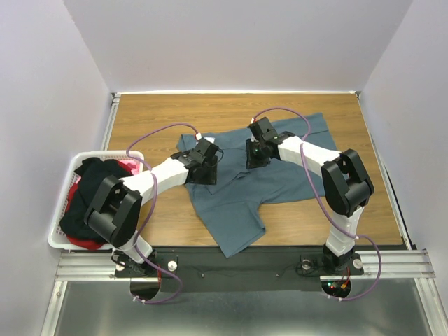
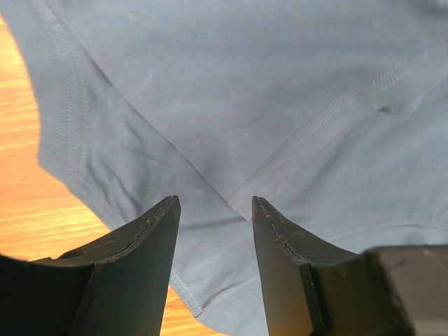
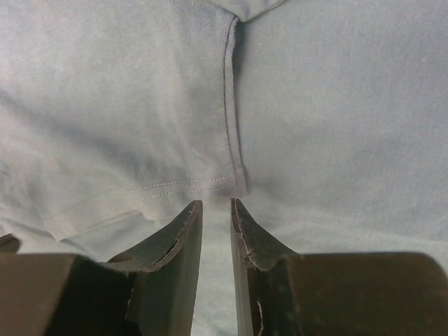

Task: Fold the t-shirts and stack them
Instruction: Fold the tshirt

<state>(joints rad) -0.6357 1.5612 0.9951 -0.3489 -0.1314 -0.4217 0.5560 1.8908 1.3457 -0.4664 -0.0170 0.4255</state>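
Wood-grain table (image 1: 140, 119), enclosed by plain white walls, with metal rails along its near edge. Item one: blue-grey shirt (image 1: 280, 182), soft matte knit, lying mid-table in an irregular, partly doubled-over shape, one flap reaching the near edge; a ribbed band (image 2: 63, 105) runs along one border and a double-stitched hem (image 3: 185, 185) lies over another layer. Item two: black shirt (image 1: 84, 203), crumpled in a heap inside the basket (image 1: 59, 227), a white plastic lattice tub at the table's left edge. Item three: pink shirt (image 1: 128, 166), showing at the far corner of the basket and under the black heap. Left arm (image 1: 157, 178) and right arm (image 1: 308, 150): white links, black joints, purple cables (image 1: 150, 203), both bent inward over the blue-grey cloth. Left gripper (image 2: 213, 203): dark wedge-shaped fingers, jaws clearly apart, nothing between them, tips just above a fold near the shirt's left border. Right gripper (image 3: 215, 204): jaws only a narrow slit apart, tips at the stitched hem; they pinch no cloth.
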